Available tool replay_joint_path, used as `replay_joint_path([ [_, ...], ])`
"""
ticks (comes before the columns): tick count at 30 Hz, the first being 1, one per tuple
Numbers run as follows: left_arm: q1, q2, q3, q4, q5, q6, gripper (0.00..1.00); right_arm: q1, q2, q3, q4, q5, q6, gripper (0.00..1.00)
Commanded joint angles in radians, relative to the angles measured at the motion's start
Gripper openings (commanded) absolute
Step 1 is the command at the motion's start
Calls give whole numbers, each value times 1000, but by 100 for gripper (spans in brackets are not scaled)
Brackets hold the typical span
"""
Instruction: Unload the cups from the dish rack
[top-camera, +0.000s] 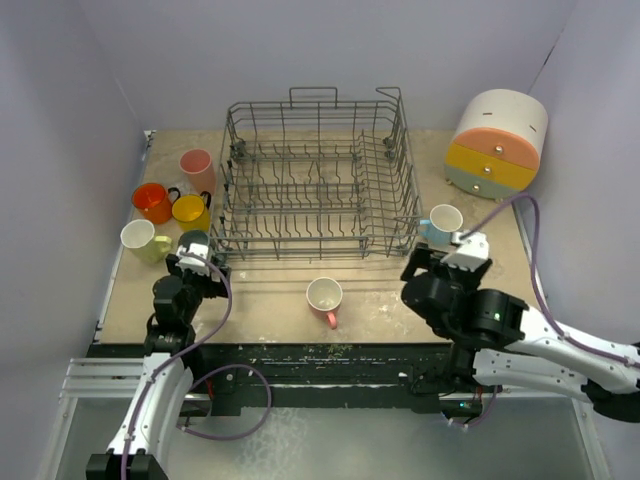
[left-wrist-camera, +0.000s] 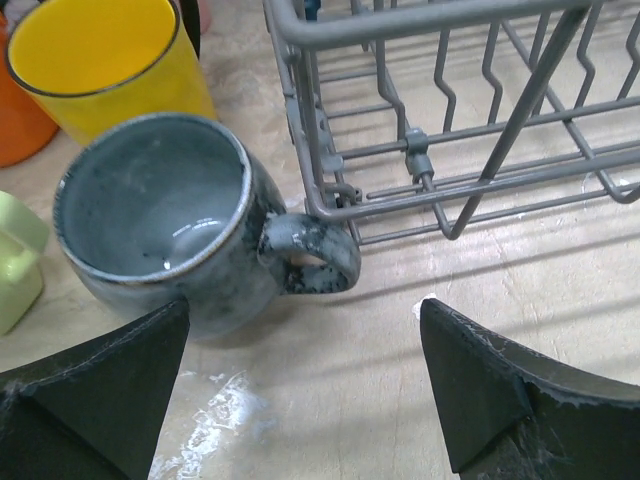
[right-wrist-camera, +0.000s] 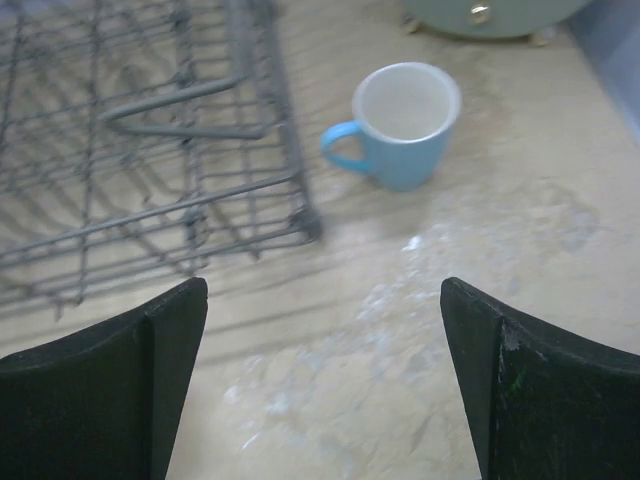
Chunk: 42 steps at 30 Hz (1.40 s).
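Observation:
The dark grey wire dish rack (top-camera: 318, 185) stands at the table's middle back and holds no cups. Left of it stand a salmon tumbler (top-camera: 197, 167), an orange mug (top-camera: 152, 202), a yellow mug (top-camera: 190, 211), a pale yellow-green mug (top-camera: 141, 240) and a grey mug (top-camera: 192, 243). A pink mug (top-camera: 325, 299) stands in front of the rack, a light blue mug (top-camera: 442, 222) to its right. My left gripper (left-wrist-camera: 305, 375) is open just short of the grey mug (left-wrist-camera: 165, 215). My right gripper (right-wrist-camera: 325, 370) is open over bare table, short of the light blue mug (right-wrist-camera: 405, 120).
A round white, orange and yellow drawer box (top-camera: 497, 143) stands at the back right. The rack's corner (left-wrist-camera: 330, 190) is close to the grey mug's handle. Walls close in on the left, back and right. The table's front edge runs just before the arm bases.

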Motion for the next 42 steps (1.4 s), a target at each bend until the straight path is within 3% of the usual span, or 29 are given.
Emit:
replay_joint_path([
  [1,1,46,-1,147,8,14,99,1,-148,-170,185,396,-63,100],
  [3,1,86,5,165,-25,1,99,1,-159,-215,282,458,-162,100],
  [5,1,106,11,172,-35,-4,99,0,-117,-236,220,517,-86,100],
  [9,1,108,10,177,-35,-3,99,-34,75,-209,-142,556,375,100],
  [11,1,109,10,175,-35,-4,99,-73,192,-188,-389,556,739,100],
  [14,1,72,4,159,-38,-5,99,-93,306,-202,-416,508,835,100],
  [19,1,102,11,168,-72,-13,99,-200,345,-279,-321,434,922,100],
  [21,1,87,8,164,-70,-13,99,-246,400,-300,-390,460,1039,100],
  [29,1,90,9,165,-70,-13,99,-431,488,-261,-406,467,1074,100],
  [33,1,92,10,166,-70,-13,99,-491,547,-222,-393,566,1100,100],
  [37,1,92,10,166,-71,-13,99,-603,702,-62,-378,571,1151,100],
  [42,1,93,10,166,-72,-13,99,-687,908,261,-398,571,943,100],
])
